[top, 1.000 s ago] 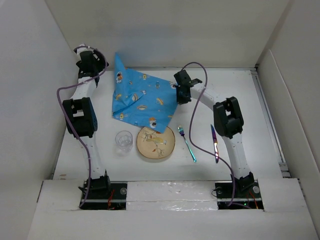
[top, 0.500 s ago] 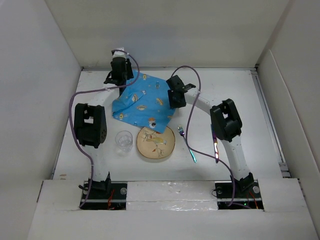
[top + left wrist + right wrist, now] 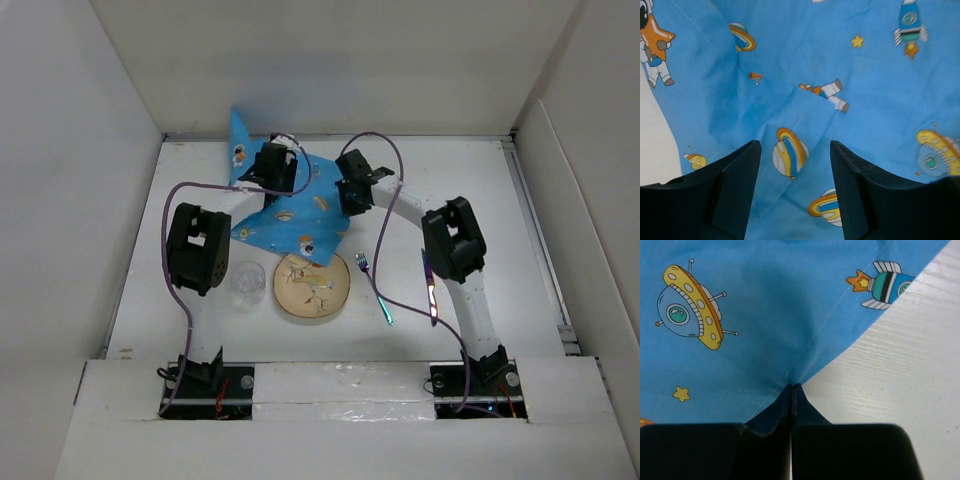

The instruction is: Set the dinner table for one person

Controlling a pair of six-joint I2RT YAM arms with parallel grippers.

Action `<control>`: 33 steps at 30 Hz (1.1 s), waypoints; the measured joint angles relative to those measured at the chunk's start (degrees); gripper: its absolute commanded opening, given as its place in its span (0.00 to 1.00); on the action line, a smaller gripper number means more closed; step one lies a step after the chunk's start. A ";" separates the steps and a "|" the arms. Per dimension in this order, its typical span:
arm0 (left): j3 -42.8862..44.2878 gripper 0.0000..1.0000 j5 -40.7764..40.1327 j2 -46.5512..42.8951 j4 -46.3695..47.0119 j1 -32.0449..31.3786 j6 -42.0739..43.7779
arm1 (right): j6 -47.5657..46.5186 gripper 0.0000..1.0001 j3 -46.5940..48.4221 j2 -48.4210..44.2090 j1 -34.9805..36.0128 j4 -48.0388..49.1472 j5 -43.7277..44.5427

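The blue cartoon-print placemat [image 3: 290,215] lies rumpled on the white dinner table [image 3: 460,190], behind the plate [image 3: 312,285]. My left gripper [image 3: 270,170] hangs over the mat's middle, open and empty; the mat fills the left wrist view [image 3: 840,65] between the fingers [image 3: 855,190]. My right gripper [image 3: 350,197] is shut on the mat's right edge, which shows pinched in the right wrist view [image 3: 765,330]. A clear glass [image 3: 247,281] stands left of the plate. A fork [image 3: 375,290] and a knife [image 3: 430,285] lie right of the plate.
Upright white panels [image 3: 100,150] border the table on the left, back and right. The mat's far left corner [image 3: 238,135] sticks up against the back. Purple cables loop over both arms.
My left gripper has swung from the far left corner rightward over the mat. The mat's far left corner now stands up again. My right gripper has barely moved, still holding the edge.
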 measured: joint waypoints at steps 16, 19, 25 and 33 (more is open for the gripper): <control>3.45 0.41 -1.46 7.82 -1.73 -7.43 7.26 | 0.61 0.00 -5.92 -3.37 -7.78 3.76 -4.92; 6.34 0.40 -1.40 8.46 -3.78 -7.43 8.04 | 0.63 0.00 -5.92 -3.37 -7.93 3.80 -5.20; 12.11 0.37 -1.49 10.64 -4.83 -7.41 8.24 | 0.68 0.00 -6.69 -3.69 -8.92 4.55 -6.19; 14.51 0.30 -0.96 14.21 -8.00 -7.43 8.68 | 0.92 0.00 -8.50 -4.68 -10.82 5.57 -7.58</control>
